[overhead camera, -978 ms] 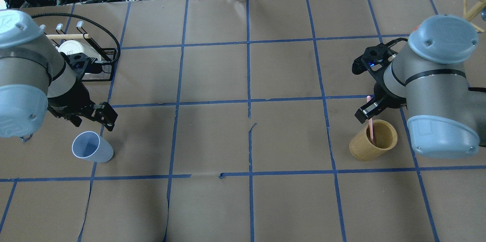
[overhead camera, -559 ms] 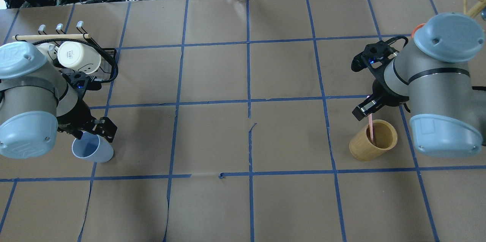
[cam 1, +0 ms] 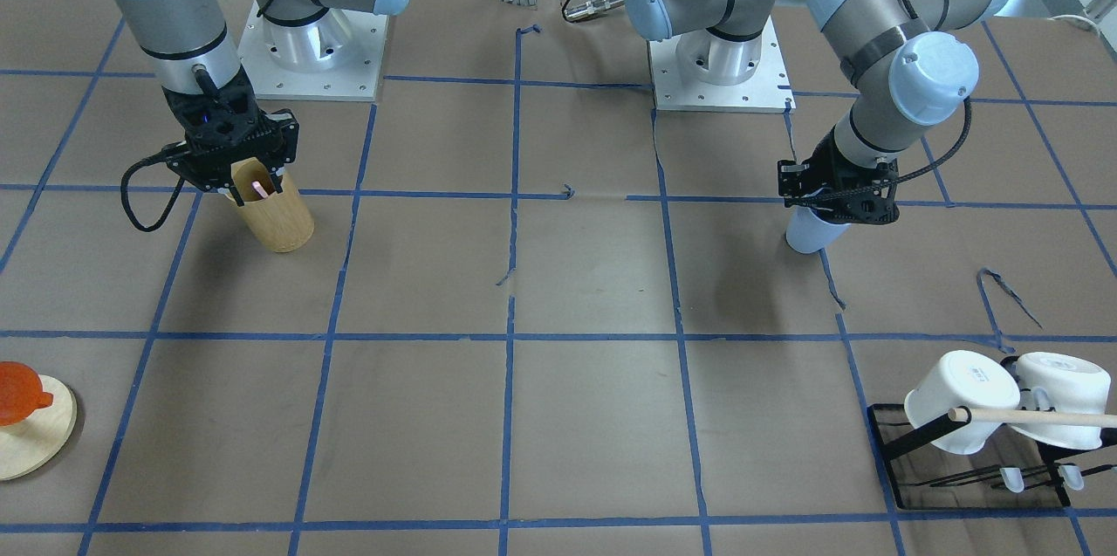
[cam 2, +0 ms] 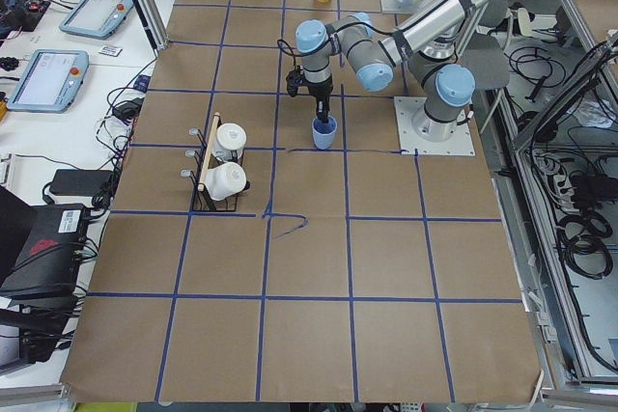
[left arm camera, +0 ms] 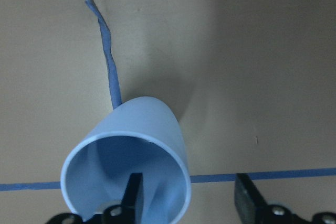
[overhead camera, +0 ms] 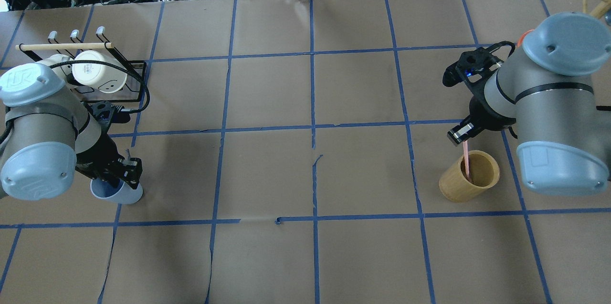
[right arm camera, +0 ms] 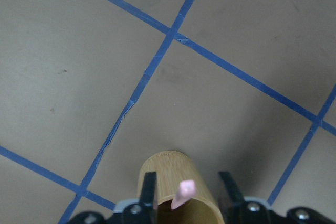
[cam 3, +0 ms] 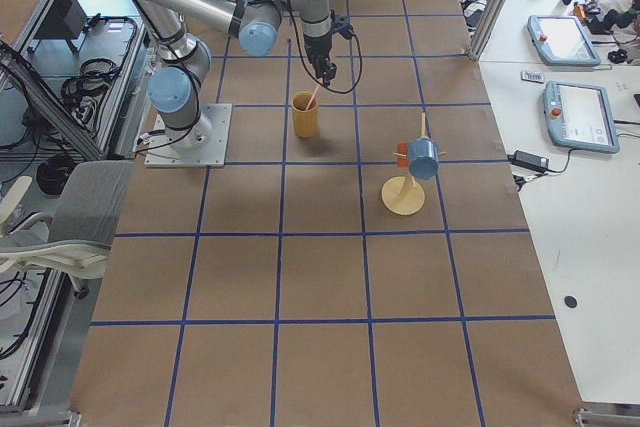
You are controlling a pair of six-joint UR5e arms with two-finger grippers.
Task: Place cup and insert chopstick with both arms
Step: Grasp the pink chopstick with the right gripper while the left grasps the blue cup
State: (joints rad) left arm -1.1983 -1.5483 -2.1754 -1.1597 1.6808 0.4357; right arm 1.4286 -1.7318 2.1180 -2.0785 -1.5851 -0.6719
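Note:
The light-blue cup point(overhead camera: 125, 193) stands on the table at the left; it also shows in the front view point(cam 1: 805, 235) and the left wrist view point(left arm camera: 142, 135). My left gripper point(overhead camera: 121, 172) is open right over it. One finger point(left arm camera: 134, 191) is inside the rim and the other finger point(left arm camera: 247, 196) is outside the wall. A pink chopstick point(overhead camera: 467, 161) stands in a tan bamboo cylinder point(overhead camera: 470, 177) at the right. My right gripper point(overhead camera: 459, 134) is open just above the cylinder, its fingers on either side of the stick's top point(right arm camera: 185, 191), not clamped.
A black rack point(overhead camera: 136, 82) with two white mugs point(overhead camera: 98, 72) and a pale wooden rod point(overhead camera: 64, 46) stands in front of the left arm. A round wooden stand with an orange piece point(cam 1: 22, 416) is at the far right of the table.
My left gripper has moved toward the robot and down onto the blue cup, so it now straddles the rim. My right gripper has shifted only slightly over the pink stick.

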